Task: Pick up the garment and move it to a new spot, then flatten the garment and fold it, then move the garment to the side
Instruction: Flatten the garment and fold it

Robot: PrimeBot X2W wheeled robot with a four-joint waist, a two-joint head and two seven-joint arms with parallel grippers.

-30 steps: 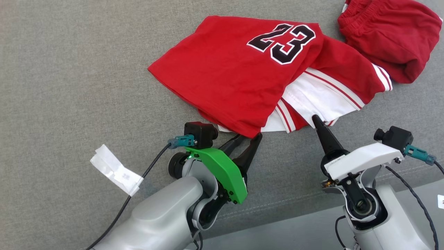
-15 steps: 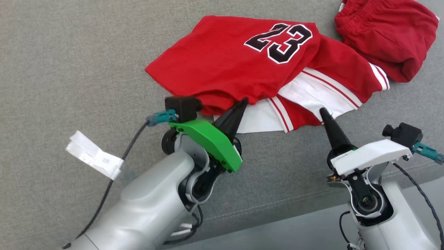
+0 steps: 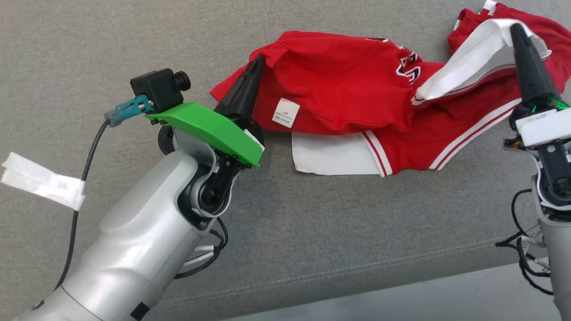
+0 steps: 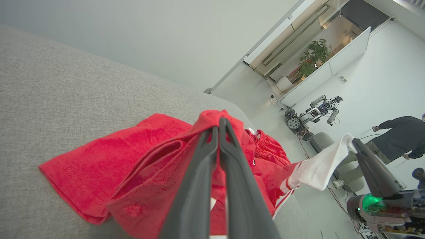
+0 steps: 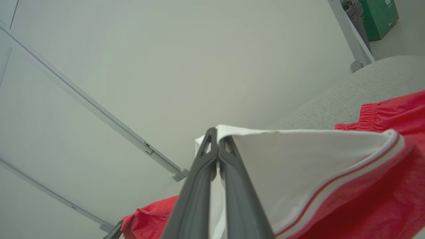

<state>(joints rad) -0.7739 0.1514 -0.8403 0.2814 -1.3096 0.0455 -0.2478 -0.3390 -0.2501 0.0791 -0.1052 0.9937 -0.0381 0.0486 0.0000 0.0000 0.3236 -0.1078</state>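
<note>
The garment [image 3: 339,89] is red with white striped side panels and a white label [image 3: 285,113]. It hangs stretched between both grippers, and its lower white panel [image 3: 330,154] rests on the grey cushion. My left gripper [image 3: 258,60] is shut on a red hem fold at the garment's left end, and the left wrist view shows its fingertips [image 4: 219,121] pinching red cloth [image 4: 109,159]. My right gripper [image 3: 515,29] is shut on a lifted white panel corner at the far right. In the right wrist view its tips [image 5: 215,132] clamp the white cloth [image 5: 298,166].
The grey cushion [image 3: 134,44] spreads left and towards me, and its front edge [image 3: 357,285] runs along the bottom. Bunched red cloth with an elastic waistband [image 3: 555,26] lies behind the right gripper. A person [image 4: 395,132] and another robot [image 4: 312,113] stand far off.
My left gripper closed on the red hem. Both grippers then moved up and away with the garment, turning it over, so the label shows and the number is mostly hidden.
</note>
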